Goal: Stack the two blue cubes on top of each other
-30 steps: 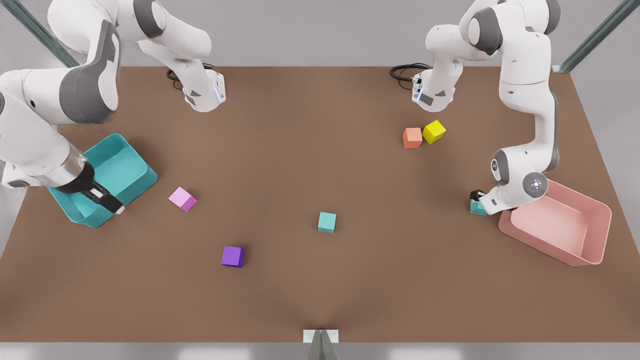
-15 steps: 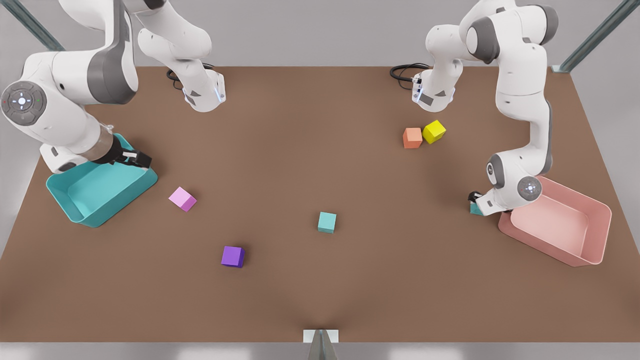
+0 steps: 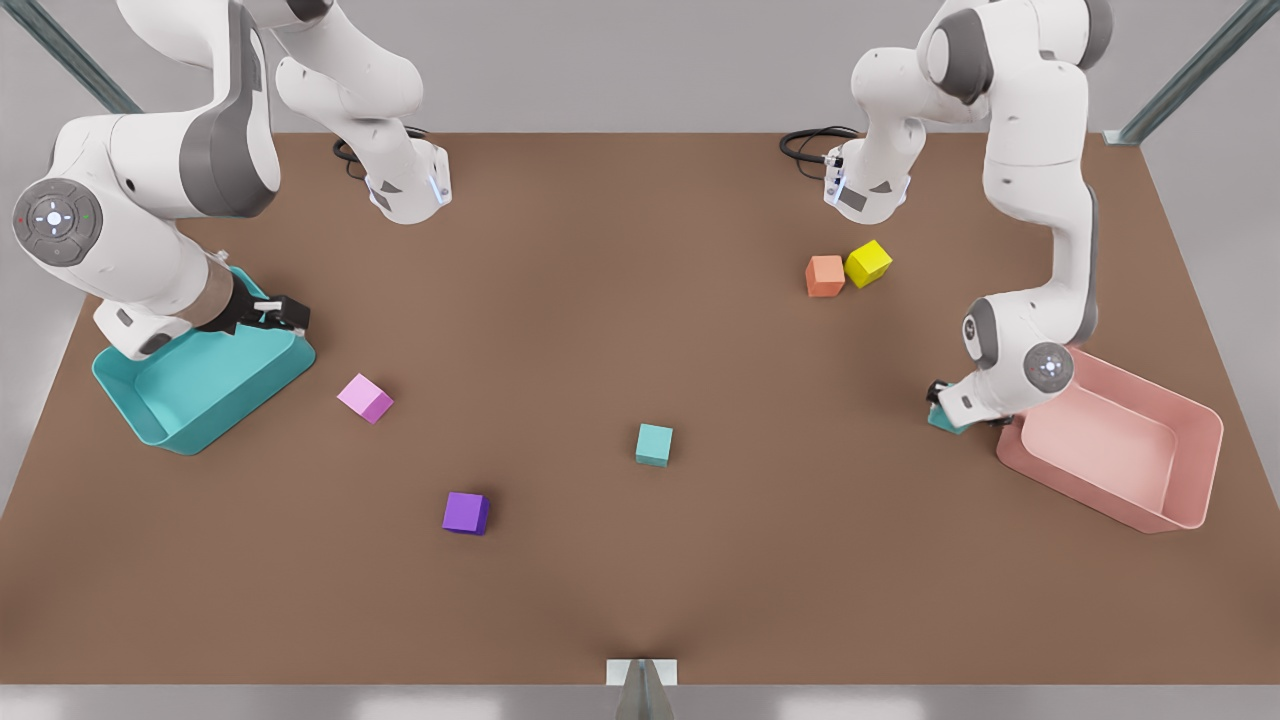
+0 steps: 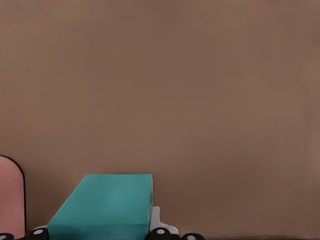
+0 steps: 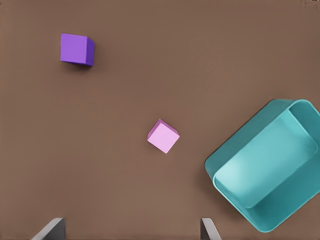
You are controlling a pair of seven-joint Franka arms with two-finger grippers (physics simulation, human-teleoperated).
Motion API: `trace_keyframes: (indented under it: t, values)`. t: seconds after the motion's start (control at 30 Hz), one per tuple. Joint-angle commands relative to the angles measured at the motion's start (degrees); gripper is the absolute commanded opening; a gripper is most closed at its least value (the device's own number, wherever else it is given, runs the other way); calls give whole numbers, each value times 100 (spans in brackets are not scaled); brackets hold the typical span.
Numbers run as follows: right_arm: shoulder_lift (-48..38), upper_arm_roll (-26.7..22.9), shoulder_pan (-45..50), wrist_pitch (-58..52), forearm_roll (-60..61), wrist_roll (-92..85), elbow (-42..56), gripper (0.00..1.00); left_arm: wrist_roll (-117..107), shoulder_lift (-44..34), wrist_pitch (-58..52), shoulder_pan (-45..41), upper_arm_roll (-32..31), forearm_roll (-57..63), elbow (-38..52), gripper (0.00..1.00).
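One blue cube [image 3: 654, 444] sits alone on the brown table near the middle. The other blue cube [image 3: 943, 421] [image 4: 105, 205] is at the front view's right, beside the pink bin [image 3: 1110, 455], held between the fingers of my left gripper [image 3: 945, 405] [image 4: 100, 234], low at the table. The arm hides most of that cube in the front view. My right gripper [image 3: 290, 316] [image 5: 130, 232] hangs open and empty over the teal bin's [image 3: 200, 385] far corner at the front view's left.
A pink cube [image 3: 365, 398] [image 5: 163, 136] and a purple cube [image 3: 466, 512] [image 5: 76, 49] lie left of centre. An orange cube [image 3: 825, 275] and a yellow cube [image 3: 868, 263] touch at the back right. The pink bin's edge [image 4: 11, 195] is close to the held cube.
The right arm swung from the teal bin's near corner to its far corner. The left gripper and its blue cube shifted slightly toward the front view's left.
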Motion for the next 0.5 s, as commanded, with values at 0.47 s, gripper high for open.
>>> trace_keyframes:
  t: [0.47]
  values:
    - [35,2,-71,38,-12,-685,46,100,-7741,2210,-2536,-2264,-1795,-337,4806,67]
